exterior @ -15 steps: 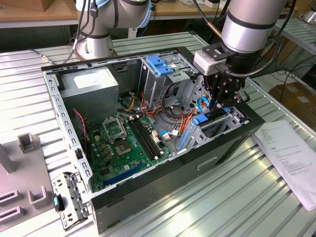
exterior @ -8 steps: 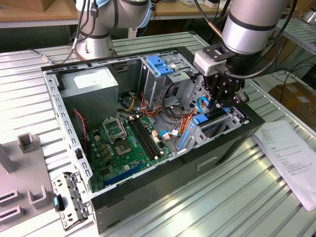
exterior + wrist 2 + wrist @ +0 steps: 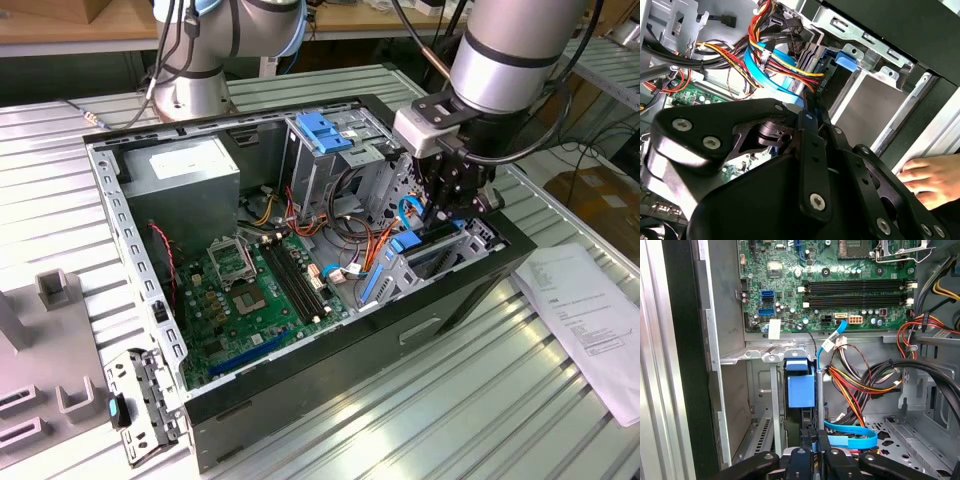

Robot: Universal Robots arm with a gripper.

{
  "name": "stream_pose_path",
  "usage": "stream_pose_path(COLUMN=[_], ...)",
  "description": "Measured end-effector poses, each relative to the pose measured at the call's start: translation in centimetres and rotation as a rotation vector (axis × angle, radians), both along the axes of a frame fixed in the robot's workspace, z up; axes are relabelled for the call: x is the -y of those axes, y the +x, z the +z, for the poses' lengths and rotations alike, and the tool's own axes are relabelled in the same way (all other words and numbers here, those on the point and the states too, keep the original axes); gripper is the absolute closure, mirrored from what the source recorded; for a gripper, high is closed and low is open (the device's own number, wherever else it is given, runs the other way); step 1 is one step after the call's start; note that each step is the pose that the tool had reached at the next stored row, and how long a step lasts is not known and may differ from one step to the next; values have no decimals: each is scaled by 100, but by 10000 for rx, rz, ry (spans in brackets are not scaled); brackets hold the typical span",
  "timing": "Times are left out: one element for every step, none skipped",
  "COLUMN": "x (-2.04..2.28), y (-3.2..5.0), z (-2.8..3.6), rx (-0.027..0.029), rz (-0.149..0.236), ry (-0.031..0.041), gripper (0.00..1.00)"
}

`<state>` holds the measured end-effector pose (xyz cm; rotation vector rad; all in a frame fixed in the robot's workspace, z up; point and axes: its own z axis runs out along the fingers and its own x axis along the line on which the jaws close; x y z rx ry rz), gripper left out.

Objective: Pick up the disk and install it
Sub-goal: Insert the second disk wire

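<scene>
Inside the open black computer case, at its front corner, the black robot gripper reaches down with fingers pinched on the edge of the silver hard disk in light-blue plastic rails, which stands edge-up in the metal drive bay. Coloured power cables run beside it, the green motherboard beyond. A person's hand rests at the case's edge.
</scene>
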<state>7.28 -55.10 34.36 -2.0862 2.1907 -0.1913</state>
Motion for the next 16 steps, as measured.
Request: stream_pose_path(x=[2,3,5,6,8,11,13,16,16,17,16,16,17,17,17,17], y=[0,0,0,0,0,0,-1,0,0,0,1,2,1,1,0,0], z=[-9,-19,-25,-30,-37,-51,-69,-79,-81,-82,-68,-20,32,93,145,148], rx=[0,0,0,0,-1,-2,-4,-4,-4,-3,7,12,8,6,6,7], rz=[3,4,3,3,3,2,2,3,3,3,4,5,6,4,3,3], ry=[17,27,34,41,51,71,90,100,103,106,121,149,133,120,120,123], gripper=[84,84,84,84,84,84,84,84,84,84,84,83,83,76,76,76])
